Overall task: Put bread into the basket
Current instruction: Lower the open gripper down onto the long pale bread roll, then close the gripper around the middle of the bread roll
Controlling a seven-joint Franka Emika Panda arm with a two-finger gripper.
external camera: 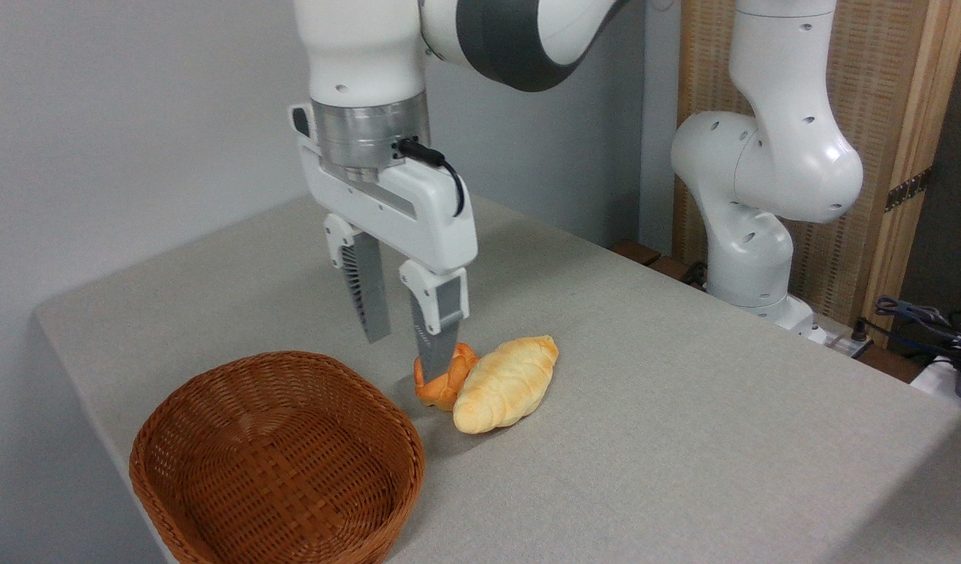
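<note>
Near the table's (684, 439) front left corner sits the basket (276, 462), with nothing in it. Just right of it the bread (505, 384) lies touching a small bun (442, 384). Above the bun hangs the gripper (408, 354), fingers parted, grasping nothing.

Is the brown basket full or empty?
Empty. Inside the basket only bare woven wicker shows. The bread and the small orange bun both lie on the table beside it.
</note>
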